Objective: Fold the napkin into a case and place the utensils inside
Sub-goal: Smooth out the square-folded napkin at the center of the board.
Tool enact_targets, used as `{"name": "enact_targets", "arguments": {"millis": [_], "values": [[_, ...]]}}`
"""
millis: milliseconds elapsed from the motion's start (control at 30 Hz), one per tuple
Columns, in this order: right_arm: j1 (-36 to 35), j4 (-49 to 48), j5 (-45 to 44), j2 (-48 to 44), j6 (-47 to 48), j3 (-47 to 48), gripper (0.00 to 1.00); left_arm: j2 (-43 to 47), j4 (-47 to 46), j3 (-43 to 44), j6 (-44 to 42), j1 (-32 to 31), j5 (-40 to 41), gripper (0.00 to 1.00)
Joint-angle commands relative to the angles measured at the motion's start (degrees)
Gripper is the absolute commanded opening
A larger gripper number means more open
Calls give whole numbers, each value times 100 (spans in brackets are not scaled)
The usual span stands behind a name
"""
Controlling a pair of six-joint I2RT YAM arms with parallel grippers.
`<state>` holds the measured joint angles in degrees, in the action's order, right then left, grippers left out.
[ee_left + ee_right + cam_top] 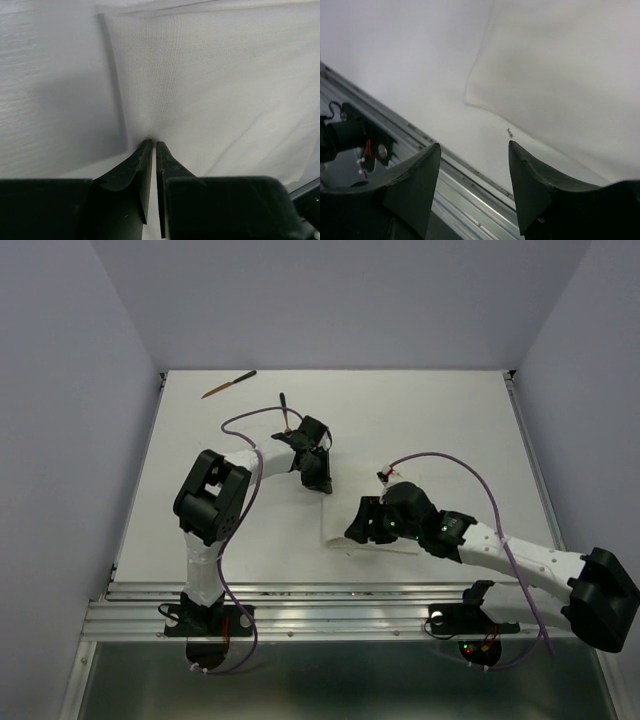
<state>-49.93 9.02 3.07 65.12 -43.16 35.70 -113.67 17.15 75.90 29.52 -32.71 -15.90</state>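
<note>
White napkin (348,498) lies flat at the middle of the tabletop (450,420). The left end effector (152,145) is shut but empty, its tips on the napkin near its left edge. The right end effector (475,167) hovers released, jaws apart, over the napkin's near corner. Two black-handled utensils (228,385) lie at the far left

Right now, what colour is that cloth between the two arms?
The napkin is plain white, unpatterned; the left wrist view shows it best.
</note>
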Motion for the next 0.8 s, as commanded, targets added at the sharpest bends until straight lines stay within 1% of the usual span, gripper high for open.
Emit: {"name": "enact_targets", "arguments": {"millis": [0, 33, 67, 100, 133, 233, 400, 467, 533, 633, 767], "values": [[378, 627, -1335, -202, -122, 147, 56, 520, 605, -84, -324, -34, 649, 22], [710, 654, -1362, -132, -158, 182, 51, 678, 649, -136, -359, -42, 702, 22], [904, 645, -1310, -79, -184, 191, 43, 766, 702, -241, -376, -95, 798, 23], [1098, 637, -1257, -9, -202, 200, 39, 837, 728, -303, -394, -113, 843, 23], [1465, 645, -1161, 192, -176, 244, 33, 977, 755, -382, -429, -148, 852, 23], [2020, 636, -1054, 641, 26, 471, 27, 1224, 816, -716, -491, -315, 861, 23], [2435, 619, -852, 1344, 491, 1043, 24, 1470, 826, -1156, -526, -613, 711, 21], [2436, 619, -765, 1572, 571, 1210, 24, 1532, 790, -1235, -517, -710, 624, 19], [2436, 610, -738, 1696, 642, 1281, 24, 1523, 720, -1332, -526, -737, 518, 19], [2488, 619, -781, 1872, 712, 1351, 24, 1514, 632, -1472, -552, -772, 272, 12], [2620, 619, -799, 1855, 800, 1422, 24, 1654, 684, -1534, -596, -798, 210, 12]]}}
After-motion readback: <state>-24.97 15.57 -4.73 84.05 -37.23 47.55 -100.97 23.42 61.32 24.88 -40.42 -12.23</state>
